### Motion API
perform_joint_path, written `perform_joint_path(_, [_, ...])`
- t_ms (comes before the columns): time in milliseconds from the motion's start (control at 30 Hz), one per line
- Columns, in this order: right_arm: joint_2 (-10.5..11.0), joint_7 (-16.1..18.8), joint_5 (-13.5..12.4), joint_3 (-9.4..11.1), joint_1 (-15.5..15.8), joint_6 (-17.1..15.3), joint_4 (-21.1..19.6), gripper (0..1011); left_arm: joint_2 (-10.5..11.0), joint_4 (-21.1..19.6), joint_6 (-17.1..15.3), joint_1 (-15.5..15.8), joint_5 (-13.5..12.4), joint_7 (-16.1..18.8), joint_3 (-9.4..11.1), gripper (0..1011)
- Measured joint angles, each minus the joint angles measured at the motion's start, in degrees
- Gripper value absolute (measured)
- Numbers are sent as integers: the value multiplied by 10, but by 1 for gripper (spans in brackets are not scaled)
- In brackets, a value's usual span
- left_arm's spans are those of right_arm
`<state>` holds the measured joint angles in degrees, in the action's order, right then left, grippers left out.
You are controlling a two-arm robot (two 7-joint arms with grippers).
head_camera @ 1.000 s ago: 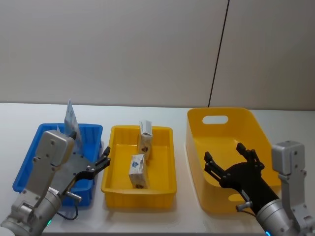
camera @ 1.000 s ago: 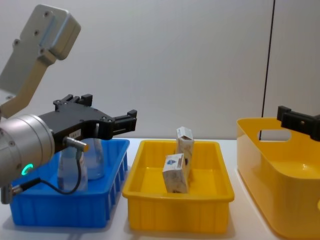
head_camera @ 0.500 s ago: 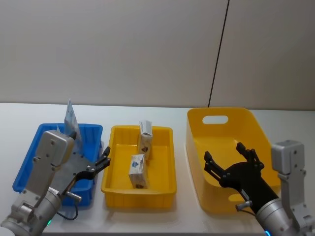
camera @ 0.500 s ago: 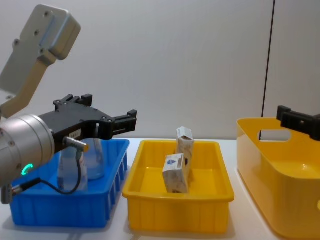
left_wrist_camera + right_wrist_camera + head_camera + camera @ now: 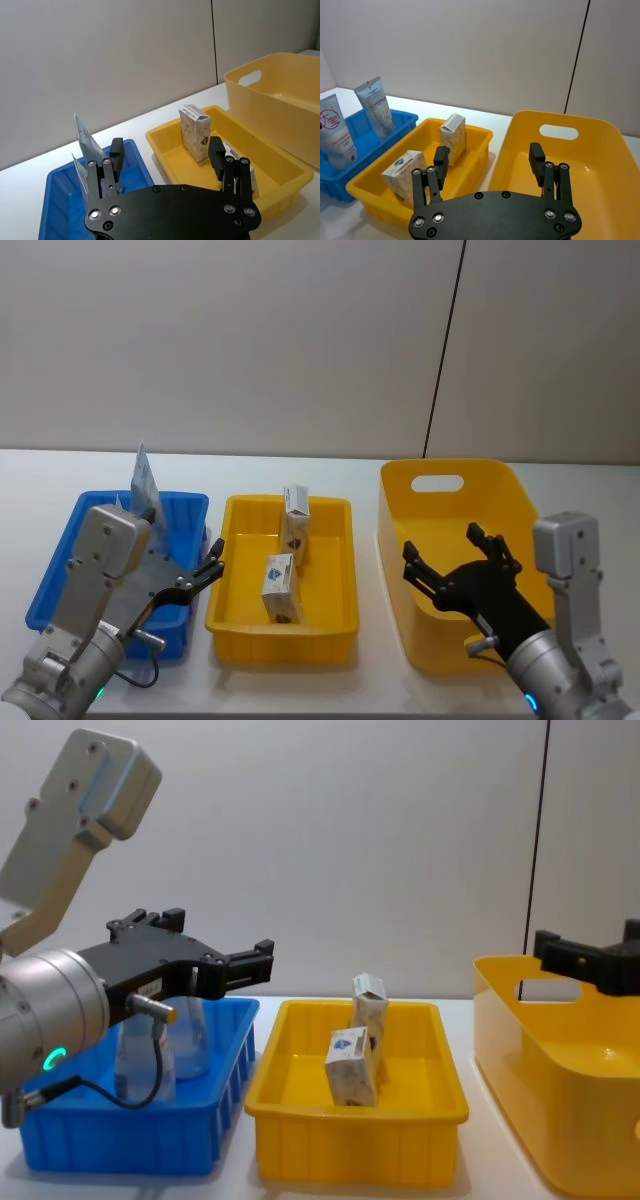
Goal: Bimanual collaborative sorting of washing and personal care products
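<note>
A small whitish cardboard carton [image 5: 295, 515] stands upright near the back wall of the shallow yellow plastic tray [image 5: 325, 585]. A 2nd whitish carton with a blue logo [image 5: 281, 587] stands just in front of it, tilted a little. In the blue plastic bin [image 5: 60, 550], a white squeeze tube with red print [image 5: 335, 131] and a translucent bluish tube [image 5: 376, 106] stand leaning, flat crimped ends up.

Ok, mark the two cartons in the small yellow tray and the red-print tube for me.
Front carton [image 5: 280, 585], head view, middle of its near face.
Rear carton [image 5: 295, 527], head view, middle of its near face.
Red-print tube [image 5: 336, 134], right wrist view, on its body just below the red print.
</note>
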<state>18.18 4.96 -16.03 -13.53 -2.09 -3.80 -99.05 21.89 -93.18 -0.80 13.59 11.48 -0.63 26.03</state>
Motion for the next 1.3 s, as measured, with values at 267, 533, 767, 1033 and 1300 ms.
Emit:
perform_joint_path(267, [-15,9,-3,-7,-24,-14,20,1001,0,0,0,0,0,0,0,1001])
perform_joint_path(533, [-38,10,-4,-19,-50,-35,41,1002,0,0,0,0,0,0,0,1001])
perform_joint_path(767, [-60,-2,0,-30,-66,-60,52,1002,0,0,0,0,0,0,0,1001])
perform_joint_path(1033, [-87,-29,14,-43,-80,-99,58,1001,0,0,0,0,0,0,0,1001])
perform_joint_path(1300, [-111,-61,30,-54,-94,-161,58,1001,0,0,0,0,0,0,0,1001])
